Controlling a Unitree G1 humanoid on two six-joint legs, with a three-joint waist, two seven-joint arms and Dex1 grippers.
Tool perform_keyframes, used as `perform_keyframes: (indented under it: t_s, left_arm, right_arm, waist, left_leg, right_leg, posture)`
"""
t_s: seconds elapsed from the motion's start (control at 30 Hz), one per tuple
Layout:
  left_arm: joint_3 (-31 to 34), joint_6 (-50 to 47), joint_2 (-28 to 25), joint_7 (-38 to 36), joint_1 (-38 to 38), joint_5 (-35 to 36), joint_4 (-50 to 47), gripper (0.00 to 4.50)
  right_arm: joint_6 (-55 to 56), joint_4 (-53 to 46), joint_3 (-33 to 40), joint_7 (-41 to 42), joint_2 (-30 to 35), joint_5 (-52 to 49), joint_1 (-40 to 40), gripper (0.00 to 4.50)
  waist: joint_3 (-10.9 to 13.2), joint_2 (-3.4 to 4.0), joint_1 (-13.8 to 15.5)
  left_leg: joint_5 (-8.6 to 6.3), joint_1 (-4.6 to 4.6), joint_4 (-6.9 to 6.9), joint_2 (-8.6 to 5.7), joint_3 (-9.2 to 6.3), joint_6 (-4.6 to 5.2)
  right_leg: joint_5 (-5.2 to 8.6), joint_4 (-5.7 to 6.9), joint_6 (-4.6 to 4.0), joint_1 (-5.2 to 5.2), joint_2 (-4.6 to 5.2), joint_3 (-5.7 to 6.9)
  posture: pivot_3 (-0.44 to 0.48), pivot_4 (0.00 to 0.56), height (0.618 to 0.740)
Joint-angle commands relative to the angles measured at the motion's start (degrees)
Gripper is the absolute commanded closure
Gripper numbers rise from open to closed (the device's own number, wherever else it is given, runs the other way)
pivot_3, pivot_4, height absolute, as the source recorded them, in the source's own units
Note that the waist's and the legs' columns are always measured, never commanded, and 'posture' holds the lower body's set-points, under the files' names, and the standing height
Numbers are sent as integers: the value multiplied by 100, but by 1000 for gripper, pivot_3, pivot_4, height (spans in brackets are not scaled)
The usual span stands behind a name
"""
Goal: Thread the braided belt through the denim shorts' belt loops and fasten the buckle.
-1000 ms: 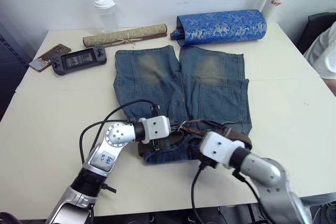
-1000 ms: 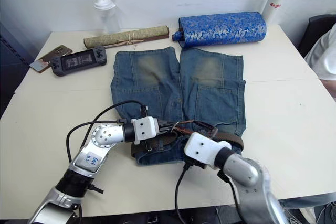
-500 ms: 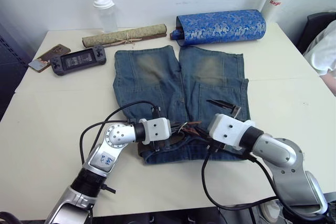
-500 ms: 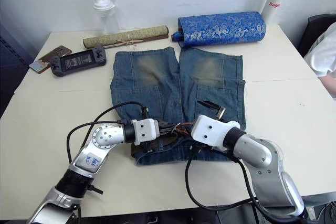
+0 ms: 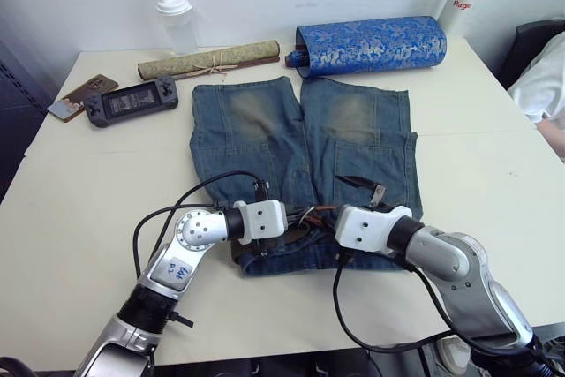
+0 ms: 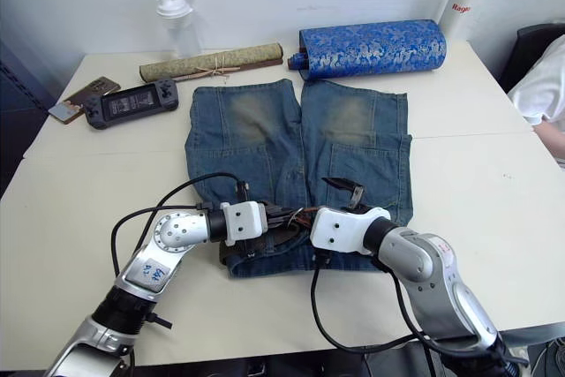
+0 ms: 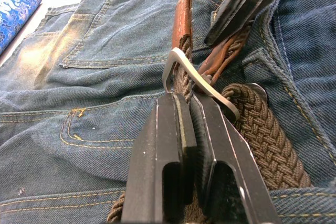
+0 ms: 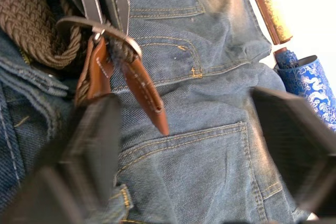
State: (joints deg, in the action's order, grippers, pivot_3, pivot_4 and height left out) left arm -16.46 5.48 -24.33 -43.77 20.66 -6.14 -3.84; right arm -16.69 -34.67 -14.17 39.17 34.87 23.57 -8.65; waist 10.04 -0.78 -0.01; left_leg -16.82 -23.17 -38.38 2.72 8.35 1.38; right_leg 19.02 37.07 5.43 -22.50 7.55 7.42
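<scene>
Where left fingers (image 7: 191, 129) pinch buckle (image 7: 197, 80) — belt (image 7: 262, 135) partly hidden

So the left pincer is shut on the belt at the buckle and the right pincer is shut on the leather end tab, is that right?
Not quite. The left pincer is shut on the braided belt at the buckle, as you said. The right pincer, though, is open, its fingers spread to either side of the tan leather end tab without gripping it. The right wrist view shows this.

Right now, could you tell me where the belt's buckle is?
The buckle lies on the denim shorts at their waistband, near the table's front edge, gripped by the left gripper, with the open right gripper just beside it.
</scene>
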Motion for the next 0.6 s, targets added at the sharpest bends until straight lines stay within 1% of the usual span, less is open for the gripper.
perform_keyframes:
  t_s: [0.03,0.07,0.1,0.13,0.2,0.43,0.5,0.57,0.6]
  left_arm:
    - [-104,26,-33,-31,-85,-27,-128,4500]
    - [-104,23,-33,-26,-78,-27,-127,4500]
    - [-103,18,-32,-20,-74,-26,-126,4500]
    - [-103,20,-32,-14,-67,-28,-117,4500]
    - [-99,17,-33,2,-56,-28,-102,4500]
    - [-46,2,8,59,-38,42,-88,4500]
    - [87,-105,73,39,-63,295,-156,3714]
    - [155,-249,31,52,-65,295,-240,3122]
    - [197,-385,8,29,-72,344,-299,2582]
  right_arm:
    - [110,-49,-75,-33,-59,49,-132,2119]
    - [128,-43,-107,-28,-58,61,-135,2627]
    - [139,-46,-138,-19,-52,71,-132,3026]
    - [144,-53,-163,-17,-52,82,-130,3585]
    - [130,-83,-215,-5,-62,99,-102,4474]
    - [15,-164,-292,1,-177,136,15,4474]
    - [19,-171,-282,-2,-186,149,50,4500]
    - [32,-177,-275,-2,-182,158,91,4500]
    - [28,-175,-267,-5,-195,151,102,4500]
  waist:
    - [0,0,1]
    - [0,0,2]
    - [0,0,2]
    - [0,0,1]
    - [0,0,-2]
    - [0,0,-2]
    - [0,0,-2]
    - [0,0,3]
    - [0,0,4]
  left_leg:
    - [0,0,0,0,0,0]
    - [0,0,0,0,0,0]
    - [0,0,0,0,0,0]
    - [0,0,0,0,0,0]
    - [0,0,0,0,0,0]
    - [0,0,-1,1,0,0]
    - [0,0,-1,1,0,-1]
    - [0,0,-1,1,0,-1]
    - [0,0,-1,1,0,-1]
  right_leg:
    - [0,0,0,0,0,0]
    - [0,0,0,0,0,0]
    - [0,0,0,0,0,0]
    - [0,0,0,0,1,0]
    - [0,0,0,0,0,0]
    - [0,1,0,0,-1,0]
    - [0,2,0,0,0,-1]
    - [0,2,0,0,0,0]
    - [0,1,0,0,0,0]
  posture:
    - [0,150,717]
    - [0,150,717]
    - [0,150,717]
    - [0,150,717]
    - [0,150,717]
    - [0,150,717]
    - [0,150,717]
    - [0,150,717]
    - [0,150,717]
